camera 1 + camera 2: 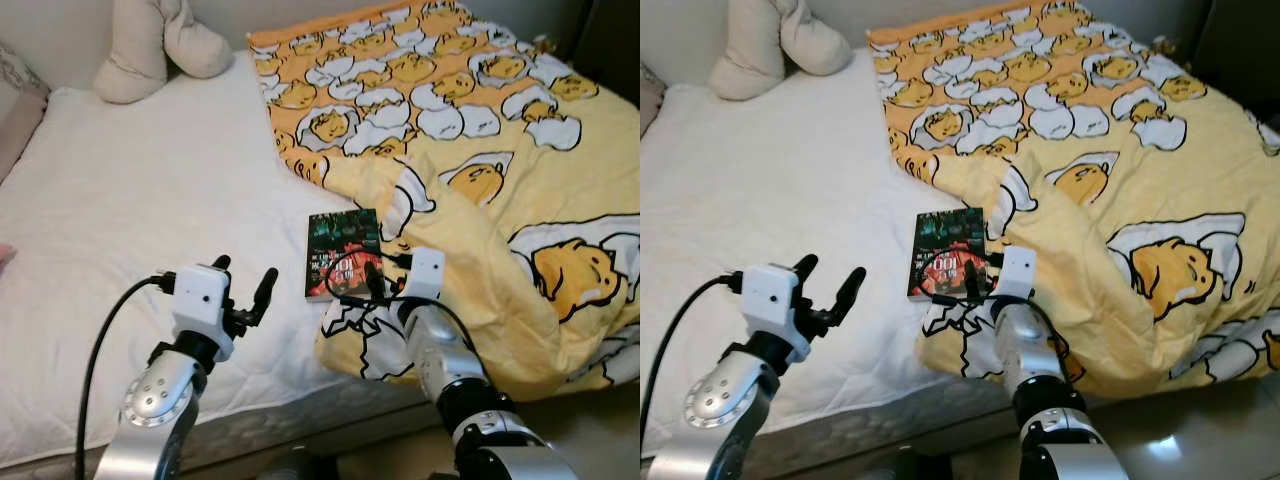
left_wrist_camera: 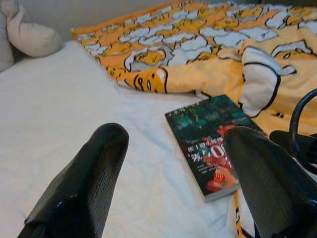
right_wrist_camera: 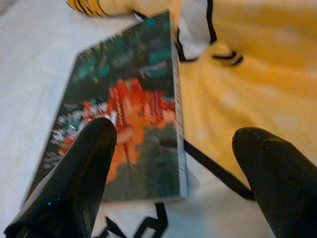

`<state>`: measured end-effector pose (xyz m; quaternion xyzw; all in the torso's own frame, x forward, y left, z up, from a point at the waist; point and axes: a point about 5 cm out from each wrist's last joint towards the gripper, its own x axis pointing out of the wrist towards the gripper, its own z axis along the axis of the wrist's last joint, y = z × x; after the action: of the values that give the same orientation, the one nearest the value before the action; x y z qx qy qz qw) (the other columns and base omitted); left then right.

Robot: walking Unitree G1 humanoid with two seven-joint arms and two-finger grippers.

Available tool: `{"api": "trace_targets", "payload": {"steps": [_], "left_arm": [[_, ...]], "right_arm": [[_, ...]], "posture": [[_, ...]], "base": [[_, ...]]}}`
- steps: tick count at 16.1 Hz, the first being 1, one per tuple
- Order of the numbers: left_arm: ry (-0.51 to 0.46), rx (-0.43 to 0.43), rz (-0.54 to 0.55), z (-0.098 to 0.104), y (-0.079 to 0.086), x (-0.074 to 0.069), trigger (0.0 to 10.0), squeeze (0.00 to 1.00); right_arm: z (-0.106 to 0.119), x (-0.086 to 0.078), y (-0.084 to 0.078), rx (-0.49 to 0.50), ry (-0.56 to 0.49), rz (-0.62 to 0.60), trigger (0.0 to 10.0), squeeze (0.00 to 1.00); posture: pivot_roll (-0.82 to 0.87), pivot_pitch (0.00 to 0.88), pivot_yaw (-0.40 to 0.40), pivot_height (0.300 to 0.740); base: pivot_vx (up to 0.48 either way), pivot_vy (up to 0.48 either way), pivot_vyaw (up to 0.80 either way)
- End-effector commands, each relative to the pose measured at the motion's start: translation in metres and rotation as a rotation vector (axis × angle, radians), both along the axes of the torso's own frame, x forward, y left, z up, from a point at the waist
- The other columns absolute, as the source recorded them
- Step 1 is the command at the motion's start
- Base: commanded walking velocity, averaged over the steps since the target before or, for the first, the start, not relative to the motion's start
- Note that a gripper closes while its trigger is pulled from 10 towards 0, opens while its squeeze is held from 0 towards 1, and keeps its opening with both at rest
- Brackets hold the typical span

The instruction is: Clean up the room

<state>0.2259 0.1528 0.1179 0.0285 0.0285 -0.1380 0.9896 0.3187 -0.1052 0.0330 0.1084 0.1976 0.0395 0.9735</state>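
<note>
Right claw (image 3: 173, 163), fingers spread, hovers over the book (image 1: 340, 252) on the bed (image 1: 120, 200); left claw (image 1: 243, 290), also spread, waits left of the book.

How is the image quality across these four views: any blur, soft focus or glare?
Left and right eye views: evenly lit, mildly soft, white mattress bright, nearly featureless. Right eye view: a small glare patch on the floor. Left wrist view: black fingers near and soft, book readable. Right wrist view: book cover blurred, its print illegible; blanket a smooth yellow wash.
</note>
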Motion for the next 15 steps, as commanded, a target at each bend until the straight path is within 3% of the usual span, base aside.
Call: {"api": "trace_targets", "payload": {"steps": [1,6,11,15], "left_arm": [[0.008,0.01,0.014,0.002,0.006,-0.001,10.0,0.0],[0.029,0.012,0.009,0.005,0.005,-0.007,10.0,0.0],[0.041,0.015,0.023,0.006,0.007,-0.009,10.0,0.0],[0.046,0.013,0.025,0.006,0.006,-0.011,10.0,0.0]], "right_arm": [[-0.002,-0.002,0.009,-0.014,-0.004,0.017,10.0,0.0],[0.003,0.006,0.015,-0.01,-0.014,0.029,10.0,0.0],[0.017,0.016,0.033,0.019,-0.047,0.076,10.0,0.0],[0.009,0.012,0.042,0.122,0.058,0.061,10.0,0.0]], "posture": [[0.07,0.127,0.195,0.74],[0.09,0.148,0.206,0.74],[0.1,0.147,0.199,0.74],[0.1,0.15,0.197,0.74]], "base": [[0.0,0.0,0.0],[0.0,0.0,0.0],[0.0,0.0,0.0],[0.0,0.0,0.0]]}}
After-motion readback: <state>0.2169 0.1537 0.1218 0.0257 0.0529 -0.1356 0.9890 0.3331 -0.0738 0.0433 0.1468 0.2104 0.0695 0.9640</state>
